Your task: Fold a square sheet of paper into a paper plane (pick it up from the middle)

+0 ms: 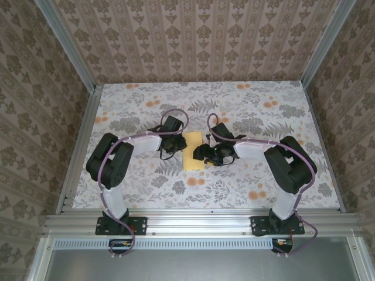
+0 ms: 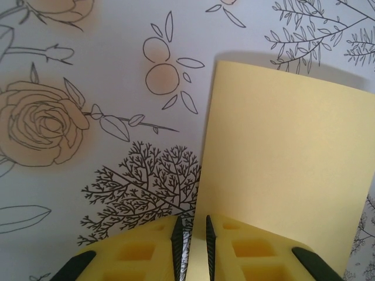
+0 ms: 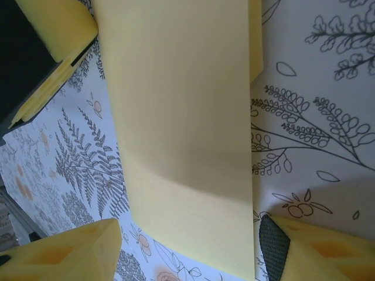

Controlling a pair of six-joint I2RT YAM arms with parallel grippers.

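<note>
Square sheet of paper (image 1: 191, 159) lies on the table (image 1: 263, 117) near its ctr, btwn the two grippers; it reads as a tall yellow rectangle, not a square. In R wrist view the sheet (image 3: 181, 129) looks doubled: a second layer peeks out along one long edge at the top, and a soft bend crosses the top layer. L gripper (image 1: 176, 149) sits at the sheet's L side, R gripper (image 1: 206, 155) at its R side, both low over the table. In L wrist view the L gripper (image 2: 193, 225) has its jaws almost together, only a thin slit btwn the black pads, and the sheet's (image 2: 281, 164) long edge runs straight into that slit; can't tell whether the paper is actually pinched. R gripper (image 3: 188, 225) has its jaws wide apart, one yellow finger each side of the sheet, w/ the paper passing btwn them and a sliver of table showing beside each. Table cover is pale w/ line-drawn leaves, ferns and orange flower prints (image 2: 44, 123).
</note>
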